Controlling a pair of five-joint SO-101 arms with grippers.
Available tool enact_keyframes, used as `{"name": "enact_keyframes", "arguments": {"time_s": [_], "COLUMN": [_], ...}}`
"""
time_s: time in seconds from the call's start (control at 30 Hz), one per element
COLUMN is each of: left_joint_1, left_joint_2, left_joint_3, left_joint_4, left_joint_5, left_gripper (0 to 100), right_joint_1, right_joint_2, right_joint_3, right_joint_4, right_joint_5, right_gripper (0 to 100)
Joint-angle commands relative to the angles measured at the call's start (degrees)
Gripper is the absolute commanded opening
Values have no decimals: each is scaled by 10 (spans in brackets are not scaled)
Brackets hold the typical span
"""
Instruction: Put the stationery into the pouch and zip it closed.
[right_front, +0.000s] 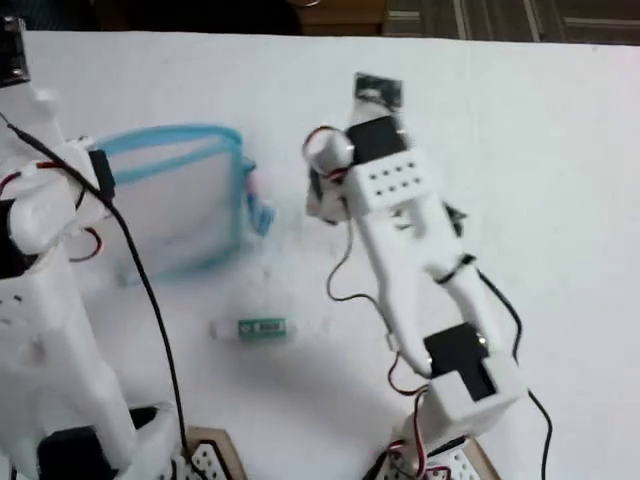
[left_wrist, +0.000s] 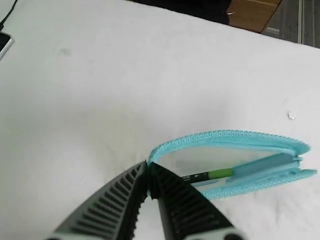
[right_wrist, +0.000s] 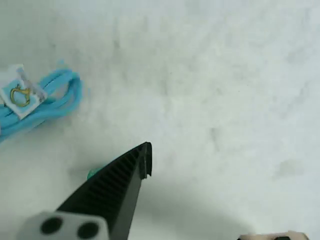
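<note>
white table (right_front: 520, 120), green-labelled tube (right_front: 255, 328) near open blue pouch (right_front: 180, 205), black cable (right_front: 150, 300) alongside

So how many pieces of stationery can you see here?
2. A small green-labelled tube lies on the table in front of the pouch; a green-banded pen sits inside the open pouch. More may be hidden inside.

1 blue pouch (right_front: 175, 205), 1 green-labelled stick (right_front: 250, 328) loose, perhaps 1 pen (left_wrist: 207, 175) inside, 2 arms (right_front: 410, 230)
</note>
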Motion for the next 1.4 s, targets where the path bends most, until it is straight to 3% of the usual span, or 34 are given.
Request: {"name": "enact_keyframes", "arguments": {"time_s": [0.0, 0.13, 0.3, 0.5, 0.73, 0.83, 1.13, 1.37], "left_joint_1": [1, -3, -40, -95, -135, -167, -173, -172], "left_joint_2": [-1, -1, -7, -2, -6, -6, -4, -4], "left_joint_3": [-59, -94, -64, -26, 8, 9, 9, 9], "left_joint_4": [4, 16, 19, 13, 2, 5, 4, 6], "left_joint_5": [4, 4, 4, 0, 4, 3, 4, 4], "left_gripper": [22, 22, 22, 23, 23, 23, 23, 23], "right_joint_1": [33, 46, 5, -54, -137, -171, -302, -319], "right_joint_2": [-46, -51, -51, -51, -51, -51, -51, -42], "right_joint_3": [-20, -17, 25, 98, 194, 237, 316, 334], "right_joint_4": [9, 9, 12, 10, 9, 9, -42, -121], "right_joint_5": [20, 22, 47, 362, 682, 783, 812, 811], "right_gripper": [625, 625, 626, 626, 626, 626, 625, 625]}}
